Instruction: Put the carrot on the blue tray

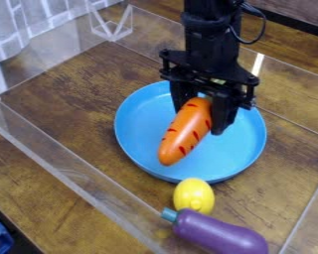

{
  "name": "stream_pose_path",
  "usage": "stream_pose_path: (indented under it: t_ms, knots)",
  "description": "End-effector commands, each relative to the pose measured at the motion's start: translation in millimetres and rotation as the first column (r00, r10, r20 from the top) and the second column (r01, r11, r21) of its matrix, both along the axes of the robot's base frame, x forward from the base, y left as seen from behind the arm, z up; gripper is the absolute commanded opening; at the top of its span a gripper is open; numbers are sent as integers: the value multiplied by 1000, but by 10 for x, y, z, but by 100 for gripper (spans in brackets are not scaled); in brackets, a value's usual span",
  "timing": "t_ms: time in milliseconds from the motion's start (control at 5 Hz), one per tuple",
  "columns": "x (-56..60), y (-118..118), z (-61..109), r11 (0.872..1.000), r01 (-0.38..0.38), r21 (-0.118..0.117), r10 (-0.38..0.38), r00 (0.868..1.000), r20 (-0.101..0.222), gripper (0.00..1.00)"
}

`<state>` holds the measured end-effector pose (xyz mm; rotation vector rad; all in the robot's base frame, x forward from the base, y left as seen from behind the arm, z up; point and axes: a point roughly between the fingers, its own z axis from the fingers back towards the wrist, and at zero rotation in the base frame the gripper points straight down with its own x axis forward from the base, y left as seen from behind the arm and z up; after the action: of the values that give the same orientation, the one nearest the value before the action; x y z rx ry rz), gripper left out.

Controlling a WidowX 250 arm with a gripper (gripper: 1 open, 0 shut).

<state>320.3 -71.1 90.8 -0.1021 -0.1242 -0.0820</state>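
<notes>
Above the blue tray (142, 119): end effector (209, 109) pointed straight down, fingers clamped on the upper end of the carrot (185, 131). Carrot hung slantwise over the tray's middle, tapered tip lowest and toward the tray's near-left rim; contact with the tray floor not discernible. Leafy top hidden inside the grip, the right-hand fingertip in view beside the carrot. Beyond the tray's near rim, a yellow lemon (193, 194) just beside the edge, and a purple eggplant (218, 234) further toward the camera on the wooden counter (63, 99). Likely risks: release from this tilt, with a roll across the shallow rim toward the lemon; or further descent, with the tip jammed against the plastic and the tray pushed sideways. Arm cut off at the top edge.
</notes>
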Motion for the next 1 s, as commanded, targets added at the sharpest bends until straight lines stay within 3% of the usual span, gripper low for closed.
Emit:
stream_pose_path:
  t_ms: [0,400,600,800]
  knots:
    - [14,-6,100,1000,2,-13,-2,999,39,0]
    - [22,42,102,1000,-14,-16,15,999,52,0]
    - [47,21,107,999,-16,-27,18,998,55,100]
    - [83,34,121,1000,-20,-22,21,997,69,100]
